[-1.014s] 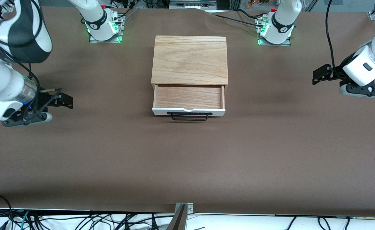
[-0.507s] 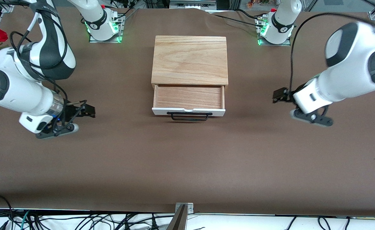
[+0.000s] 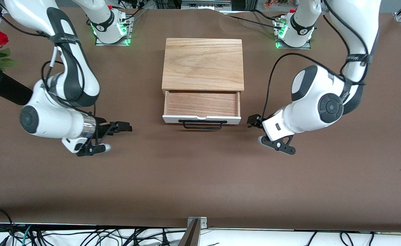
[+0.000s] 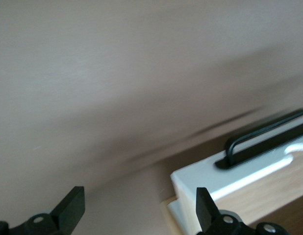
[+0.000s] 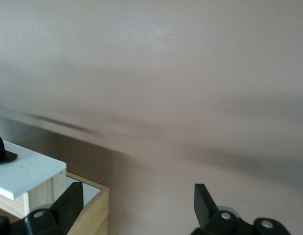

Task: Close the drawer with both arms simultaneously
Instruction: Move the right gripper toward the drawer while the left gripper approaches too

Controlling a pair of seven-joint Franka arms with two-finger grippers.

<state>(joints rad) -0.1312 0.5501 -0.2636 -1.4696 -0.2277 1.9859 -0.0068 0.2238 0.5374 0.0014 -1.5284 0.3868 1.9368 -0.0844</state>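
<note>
Front view: drawer [image 3: 201, 104] open | left pincer [image 4: 139, 208] released | right pincer [image 5: 137, 205] released | handle [image 4: 267, 137] in full view

A: Where does the front view look from?
B: High across the table [image 3: 200, 177], facing the arm bases, steeply down; it takes in both arms and the drawer [image 3: 201, 106].
A: And the wrist views?
B: Each peers low and close past its own spread jaws. The left catches the drawer's handle [image 4: 267, 138] corner; the right its other front corner. All three share the drawer front.
</note>
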